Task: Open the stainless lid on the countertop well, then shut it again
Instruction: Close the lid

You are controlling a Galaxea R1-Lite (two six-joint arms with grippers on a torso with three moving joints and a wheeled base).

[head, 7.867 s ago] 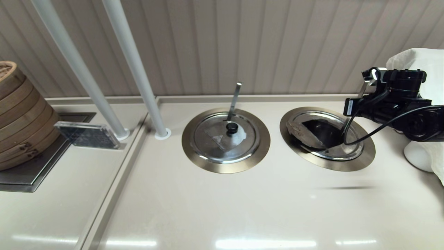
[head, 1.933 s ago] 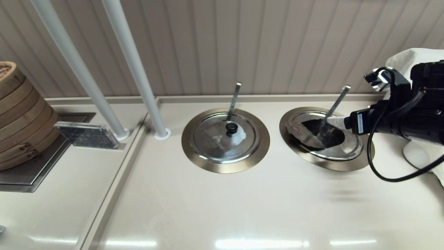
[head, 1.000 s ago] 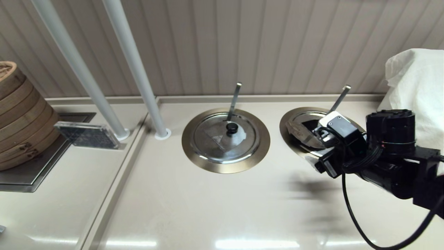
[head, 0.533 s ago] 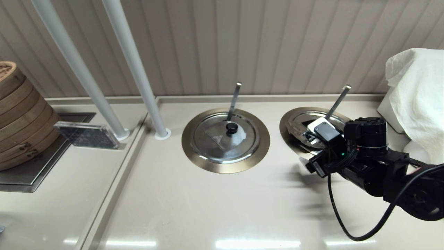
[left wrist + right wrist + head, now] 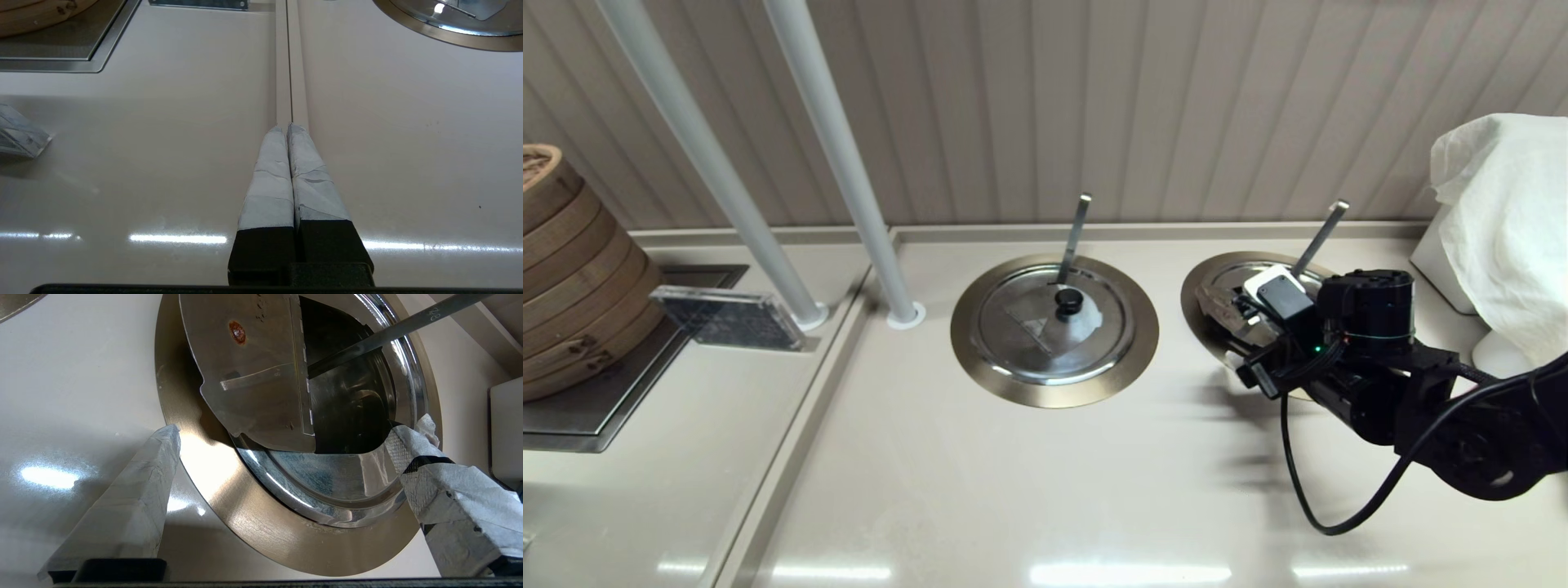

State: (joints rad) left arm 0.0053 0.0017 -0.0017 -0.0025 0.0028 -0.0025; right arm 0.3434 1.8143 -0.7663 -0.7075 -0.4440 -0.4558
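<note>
The stainless lid (image 5: 249, 371) has its hinged flap folded back toward the left side of the countertop well (image 5: 347, 404), whose dark inside shows. The lid's near part (image 5: 322, 477) still covers the hole. A flat utensil handle (image 5: 1319, 233) slants out at the back. The bronze-steel ring (image 5: 1199, 314) surrounds it all. My right gripper (image 5: 282, 433) is open and empty, with one finger over the beige counter left of the ring and the other at the lid's right rim. In the head view the right gripper (image 5: 1240, 335) hovers at the well's front-left edge. My left gripper (image 5: 286, 126) is shut and empty over a counter seam.
The twin lid (image 5: 1029, 327) with a black knob (image 5: 1068, 300) lies shut in the middle ring. Two white posts (image 5: 849, 163) rise at the back left. Stacked bamboo steamers (image 5: 564, 269) and a clear block (image 5: 727, 318) stand far left; a white cloth-covered object (image 5: 1503, 212) stands far right.
My right arm has swung from the far right, behind the well, down to its front-left edge, creeping further left in the last half second. The flap has stayed folded open.
</note>
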